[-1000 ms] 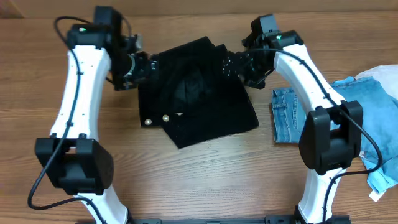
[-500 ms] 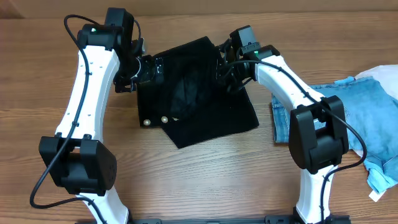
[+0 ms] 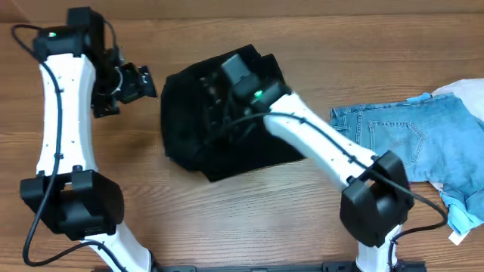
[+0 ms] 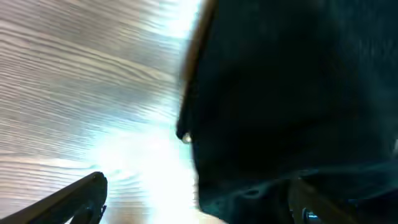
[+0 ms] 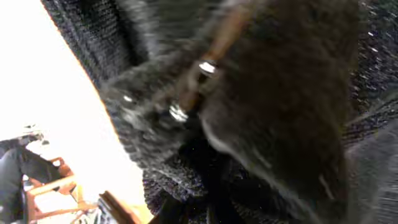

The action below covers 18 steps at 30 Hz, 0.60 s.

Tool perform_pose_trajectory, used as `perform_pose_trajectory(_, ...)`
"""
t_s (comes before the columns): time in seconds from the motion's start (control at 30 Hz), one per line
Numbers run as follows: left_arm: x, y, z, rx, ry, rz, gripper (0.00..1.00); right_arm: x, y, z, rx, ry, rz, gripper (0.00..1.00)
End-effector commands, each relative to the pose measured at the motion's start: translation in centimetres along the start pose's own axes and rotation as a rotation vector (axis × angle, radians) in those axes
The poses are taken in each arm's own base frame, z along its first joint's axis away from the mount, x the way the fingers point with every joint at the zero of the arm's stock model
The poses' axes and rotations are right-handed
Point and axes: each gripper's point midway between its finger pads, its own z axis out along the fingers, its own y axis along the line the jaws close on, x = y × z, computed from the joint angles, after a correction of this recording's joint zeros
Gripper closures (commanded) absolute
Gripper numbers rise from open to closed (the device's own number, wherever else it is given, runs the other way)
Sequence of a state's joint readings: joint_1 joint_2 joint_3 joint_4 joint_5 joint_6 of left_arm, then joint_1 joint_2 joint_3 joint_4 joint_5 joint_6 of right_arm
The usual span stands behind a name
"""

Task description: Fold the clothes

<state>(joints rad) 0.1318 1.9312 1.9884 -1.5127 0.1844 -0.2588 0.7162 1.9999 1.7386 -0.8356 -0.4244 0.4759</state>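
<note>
A: How is the knit (image 3: 185, 136) sitting, and what room is showing around it?
B: It is lying bunched in the middle of the bench (image 3: 227, 219). Bare wood is showing along its left and near edges. The denim (image 3: 408, 136) is lying spread out to the right, apart from it.
A: What is the left gripper (image 3: 145, 81) doing?
B: It is hanging just left of the knit, not touching it, jaws spread wide and holding nothing. In its wrist view the knit's edge is filling the right side, with one pale button (image 4: 185, 137) showing on it.
A: And the right gripper (image 3: 215, 102)?
B: It is reaching onto the top of the knit, black on black. I cannot tell whether it is pinching fabric. Its wrist view is showing blurred fuzzy folds and two buttons (image 5: 207, 67).
A: Is anything standing in the way?
B: The right arm (image 3: 318, 143) is stretching across the knit's right half.
</note>
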Motion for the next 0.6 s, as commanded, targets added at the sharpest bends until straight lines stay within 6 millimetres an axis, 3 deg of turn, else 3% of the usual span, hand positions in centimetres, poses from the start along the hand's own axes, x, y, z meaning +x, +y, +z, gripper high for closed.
perform_pose_trajectory(0.0,-1.9,1.4,-5.4,0.016,-0.146,-0.026,0.04,0.9,4.7,-0.4,-0.068,-0.021,-0.015,0.96)
perform_pose_trajectory(0.1,-2.8,4.2,-11.7,0.023,-0.290,-0.104,0.04,2.2,8.5,0.2,-0.173,0.006,-0.038,0.96)
perform_pose_trajectory(0.17,-3.0,5.4,-14.5,0.026,-0.366,-0.135,0.03,2.5,10.4,0.5,-0.211,-0.005,-0.022,0.96)
perform_pose_trajectory(0.27,-2.8,5.9,-16.0,0.030,-0.412,-0.144,0.03,3.3,13.6,1.2,-0.280,-0.019,-0.028,0.96)
perform_pose_trajectory(0.37,-2.8,5.8,-16.0,0.031,-0.411,-0.144,0.03,4.7,16.2,3.7,-0.329,-0.004,-0.017,0.93)
perform_pose_trajectory(0.4,-2.7,5.8,-16.0,0.031,-0.411,-0.144,0.03,5.0,16.5,4.2,-0.336,0.000,-0.018,0.84)
perform_pose_trajectory(0.43,-2.8,5.8,-16.0,0.031,-0.411,-0.144,0.02,5.4,16.9,5.1,-0.345,0.007,-0.022,0.68)
perform_pose_trajectory(0.47,-2.7,5.7,-16.0,0.037,-0.409,-0.142,0.03,5.8,17.0,6.0,-0.347,0.014,-0.030,0.42)
perform_pose_trajectory(0.5,-2.7,5.3,-16.0,0.058,-0.406,-0.130,0.03,6.0,16.8,6.4,-0.340,0.022,-0.030,0.32)
perform_pose_trajectory(0.57,-2.6,4.7,-16.0,0.089,-0.400,-0.123,0.02,5.6,16.3,6.1,-0.327,0.013,-0.052,0.22)
